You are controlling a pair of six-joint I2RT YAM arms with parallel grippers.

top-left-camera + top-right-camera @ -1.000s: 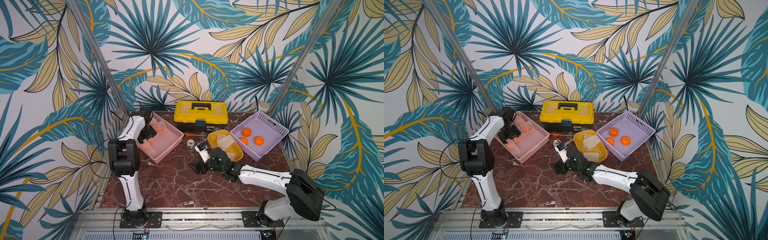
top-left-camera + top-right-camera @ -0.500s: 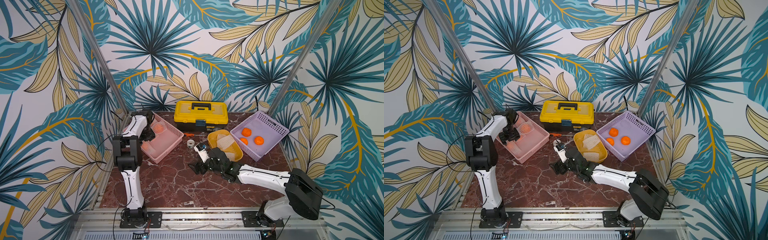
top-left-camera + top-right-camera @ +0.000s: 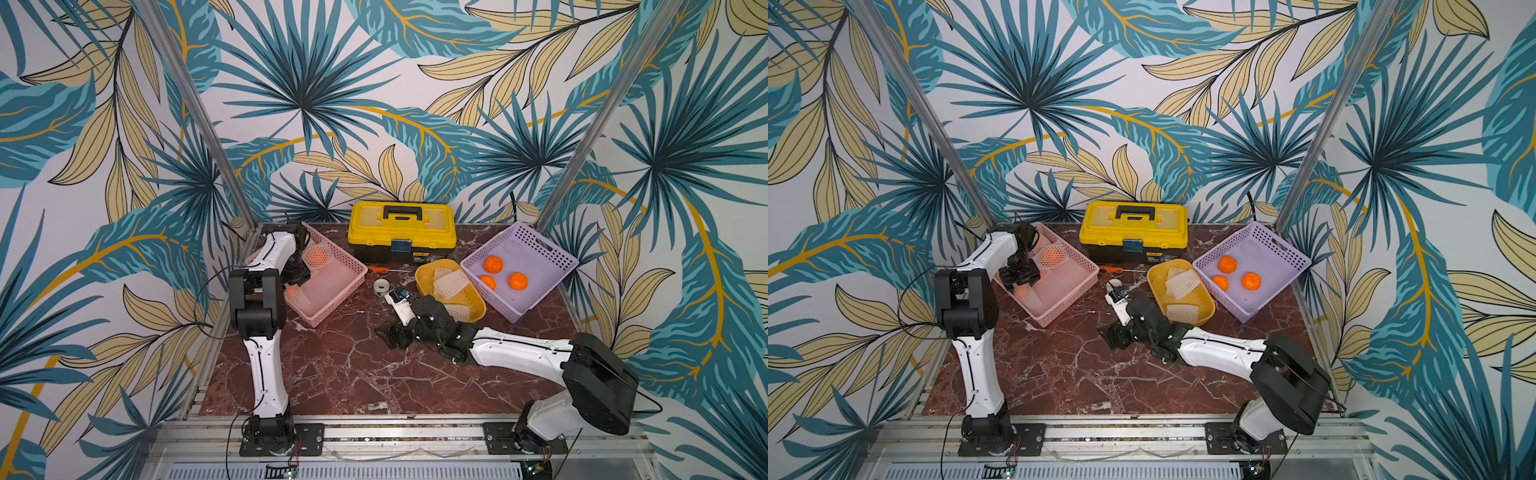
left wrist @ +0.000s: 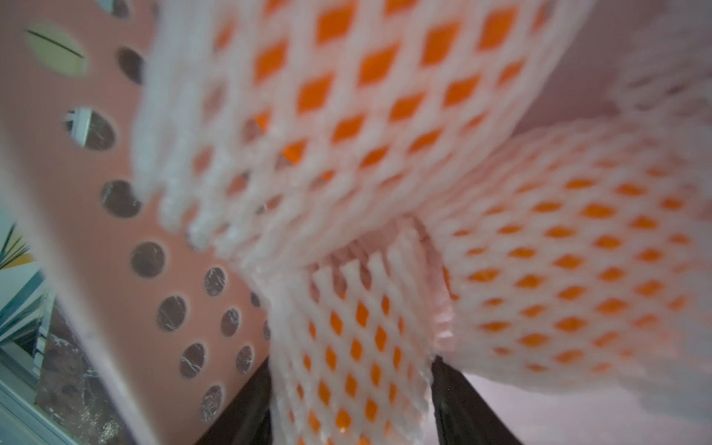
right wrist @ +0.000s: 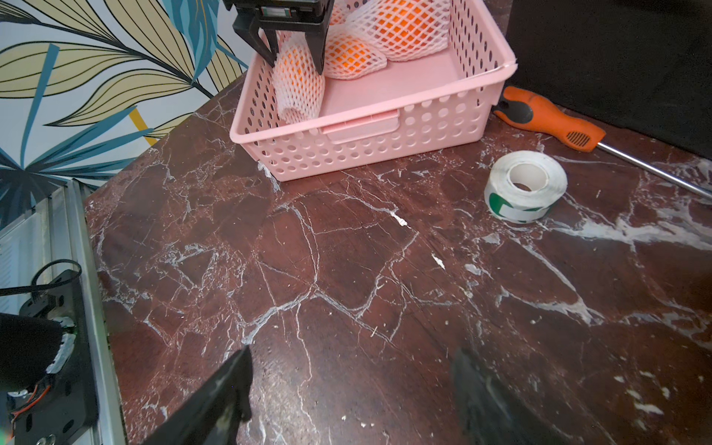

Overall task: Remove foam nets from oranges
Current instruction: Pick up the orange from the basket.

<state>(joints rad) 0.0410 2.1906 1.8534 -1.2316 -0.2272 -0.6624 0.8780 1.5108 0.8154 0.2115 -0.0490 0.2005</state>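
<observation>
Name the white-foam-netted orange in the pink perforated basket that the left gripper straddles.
The netted orange in the basket's corner, between the left gripper's fingers; the other three lie outside them.

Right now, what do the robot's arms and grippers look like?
Both the left arm and the right arm have smooth white link shells joined by bulky black joint housings. Thin black cables run along the shells and loop loose near the joints. The left gripper and the right gripper are black, each with two flat, tapering fingers. No markings are readable.
</observation>
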